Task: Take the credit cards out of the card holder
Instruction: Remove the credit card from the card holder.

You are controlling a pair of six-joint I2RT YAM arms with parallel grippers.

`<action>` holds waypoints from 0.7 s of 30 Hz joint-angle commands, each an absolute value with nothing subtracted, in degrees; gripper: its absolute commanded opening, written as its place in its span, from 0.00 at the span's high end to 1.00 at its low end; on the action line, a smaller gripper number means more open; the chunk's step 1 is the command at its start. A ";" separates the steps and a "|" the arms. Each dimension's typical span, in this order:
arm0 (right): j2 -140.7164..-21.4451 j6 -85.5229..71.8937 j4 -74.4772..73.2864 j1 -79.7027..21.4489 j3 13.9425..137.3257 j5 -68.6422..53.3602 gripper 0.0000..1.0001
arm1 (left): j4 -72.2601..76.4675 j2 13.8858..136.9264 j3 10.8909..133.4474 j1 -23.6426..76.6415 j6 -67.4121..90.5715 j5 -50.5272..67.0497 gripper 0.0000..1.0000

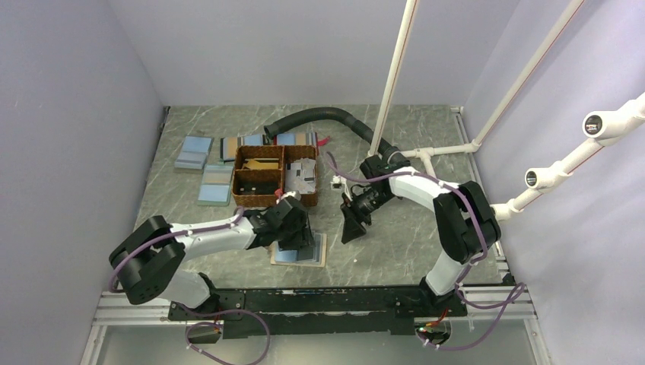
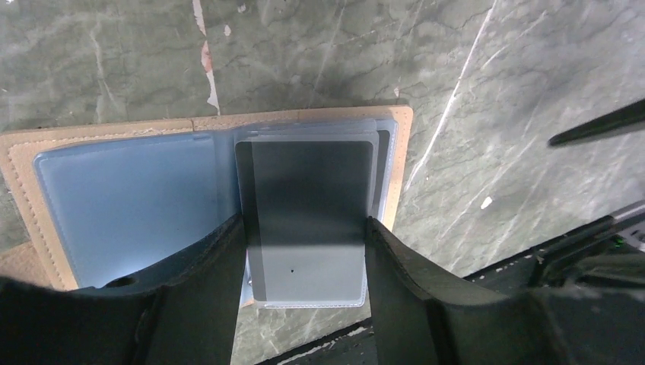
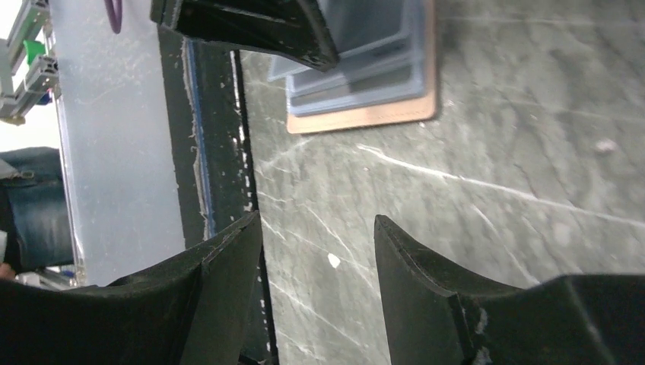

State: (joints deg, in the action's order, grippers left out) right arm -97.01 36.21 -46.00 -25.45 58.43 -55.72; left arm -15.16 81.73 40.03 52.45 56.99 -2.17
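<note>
This is a robot lab, set up like a little test booth. Plain pale walls (image 1: 76, 114) close in three sides of a grey, stone-look table (image 1: 395, 243). Two robot arms, the left arm (image 1: 205, 237) and the right arm (image 1: 449, 205), are bolted to a metal frame (image 1: 122, 310) at the near edge. White plastic pipes (image 1: 395, 68) stand up like poles. Purple cables (image 3: 114, 14) hang loose, and a fat black hose (image 1: 319, 115) lies at the back.

The marbled table (image 1: 395, 243) bears the open card holder (image 1: 318, 255), a woven basket (image 1: 258, 201), blue rectangles (image 1: 194, 152) and a black hose (image 1: 319, 115).
</note>
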 commanded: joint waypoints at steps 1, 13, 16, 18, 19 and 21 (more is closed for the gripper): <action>-96.74 34.91 -44.44 -28.42 59.50 -58.60 0.41 | -8.15 78.40 36.48 50.17 59.39 3.37 0.93; -100.82 -2.10 -22.08 -33.15 57.67 -68.00 0.36 | 11.82 70.33 22.43 44.95 68.84 11.30 0.92; -101.74 -10.38 -16.66 -35.16 56.77 -68.53 0.38 | 16.43 69.11 19.58 44.52 70.98 11.80 0.92; -102.67 -15.68 -14.34 -35.66 56.81 -66.23 0.40 | 17.77 68.34 18.31 44.28 71.76 12.03 0.92; -103.34 -17.03 -13.84 -35.68 57.00 -66.00 0.41 | 18.09 67.91 17.73 44.12 72.13 12.04 0.91; -104.64 -19.78 -12.72 -35.76 57.31 -64.57 0.42 | 19.44 67.17 16.51 43.95 72.91 12.29 0.91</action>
State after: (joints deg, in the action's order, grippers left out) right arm -102.72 -8.34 -19.81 -35.51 57.21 -65.08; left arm 12.40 69.41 18.22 44.47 69.73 10.26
